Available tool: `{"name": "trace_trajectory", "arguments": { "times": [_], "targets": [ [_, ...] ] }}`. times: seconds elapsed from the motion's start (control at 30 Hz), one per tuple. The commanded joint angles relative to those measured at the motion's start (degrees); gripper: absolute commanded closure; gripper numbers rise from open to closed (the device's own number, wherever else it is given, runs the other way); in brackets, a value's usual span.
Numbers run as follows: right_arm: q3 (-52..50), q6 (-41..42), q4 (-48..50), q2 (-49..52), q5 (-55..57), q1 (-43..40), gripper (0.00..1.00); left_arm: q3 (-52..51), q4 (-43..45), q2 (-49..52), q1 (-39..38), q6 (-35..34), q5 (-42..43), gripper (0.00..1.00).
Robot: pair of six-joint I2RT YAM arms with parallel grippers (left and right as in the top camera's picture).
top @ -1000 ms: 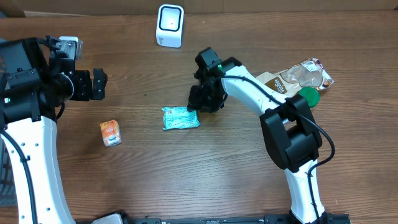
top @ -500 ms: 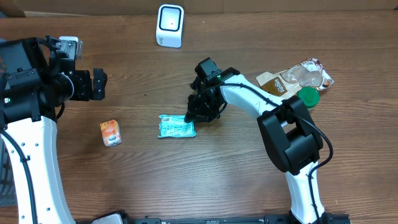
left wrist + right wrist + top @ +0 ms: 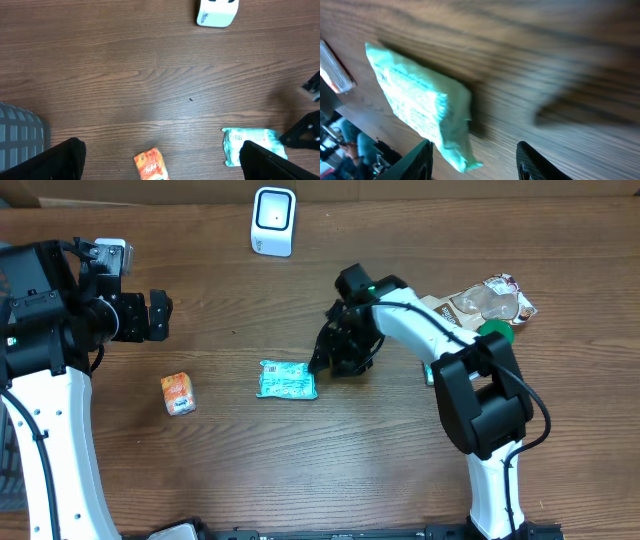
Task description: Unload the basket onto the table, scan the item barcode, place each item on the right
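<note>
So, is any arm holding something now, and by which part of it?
Nothing is held. The right jaws stand apart at one end of the teal packet, which lies on the table; the left jaws are open and empty.

The right wrist view is smearing, so you are getting no readable print on the teal packet (image 3: 420,107). In the left wrist view the top edge is cutting off the scanner (image 3: 216,12) and the bottom edge is cropping the orange carton (image 3: 150,164).

Overhead straight down, left wrist high, right wrist close, all sharing teal packet (image 3: 288,380)
</note>
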Motion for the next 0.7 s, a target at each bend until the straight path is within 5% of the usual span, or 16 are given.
{"name": "trace_trajectory", "arguments": {
  "times": [0.0, 0.17, 0.3, 0.67],
  "targets": [
    [-2.6, 3.9, 3.2, -2.4, 1.5, 3.8, 0.49, 0.3, 0.2, 0.1, 0.4, 1.3, -0.1, 0.0],
    [-9.4, 11.8, 12.9, -2.4, 5.7, 6.1, 0.58, 0.3, 0.2, 0.1, 0.4, 1.3, -0.1, 0.0],
    [-11.1, 11.9, 15.5, -2.4, 5.6, 5.6, 0.95, 0.3, 0.2, 0.1, 0.4, 1.3, -0.1, 0.0],
    [-9.2, 1.6, 15.9, -12.6, -6.6, -1.4, 0.96, 0.3, 0.2, 0.1, 0.4, 1.3, -0.1, 0.0]
  ]
}}
